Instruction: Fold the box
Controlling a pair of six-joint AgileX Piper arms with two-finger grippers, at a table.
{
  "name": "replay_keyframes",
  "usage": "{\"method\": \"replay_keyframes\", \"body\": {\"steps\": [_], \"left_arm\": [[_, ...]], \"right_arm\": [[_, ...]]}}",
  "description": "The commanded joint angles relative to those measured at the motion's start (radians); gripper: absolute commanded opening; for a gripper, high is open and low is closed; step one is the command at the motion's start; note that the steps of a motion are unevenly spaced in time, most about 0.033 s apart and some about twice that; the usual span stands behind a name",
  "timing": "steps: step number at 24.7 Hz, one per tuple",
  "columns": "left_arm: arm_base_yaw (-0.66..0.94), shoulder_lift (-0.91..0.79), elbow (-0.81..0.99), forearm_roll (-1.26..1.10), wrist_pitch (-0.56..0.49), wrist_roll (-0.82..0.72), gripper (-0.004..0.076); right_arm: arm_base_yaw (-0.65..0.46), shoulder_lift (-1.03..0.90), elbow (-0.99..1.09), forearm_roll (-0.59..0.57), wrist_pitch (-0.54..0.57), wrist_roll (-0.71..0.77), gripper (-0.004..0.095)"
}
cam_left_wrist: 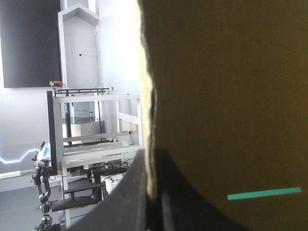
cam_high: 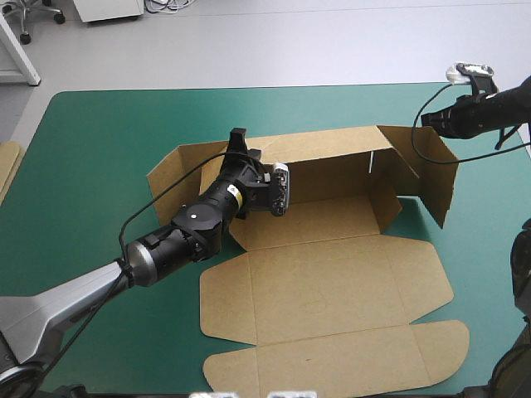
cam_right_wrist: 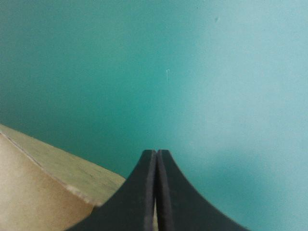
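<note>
The brown box (cam_high: 332, 282) is laid open at the middle of the teal-green counter (cam_high: 91, 157), its lid spread flat toward the near edge. The upright rear wall is pinched at its top edge by the jaws of the left gripper (cam_high: 239, 135). Farther right, the raised end flap is free of the right gripper (cam_high: 429, 121), its jaws shut on nothing.
</note>
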Motion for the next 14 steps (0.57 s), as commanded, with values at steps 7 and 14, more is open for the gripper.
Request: {"method": "replay_keyframes", "body": {"steps": [7, 14], "left_arm": [[-0.007, -0.048, -0.019, 0.118, -0.057, -0.010, -0.0010], [-0.007, -0.048, -0.019, 0.099, -0.060, -0.010, -0.0010]], "right_arm": [[-0.005, -0.250, 0.274, 0.152, -0.142, -0.163, -0.0018], [-0.005, -0.396, 0.542, 0.231, -0.282, -0.315, -0.0019]]}}
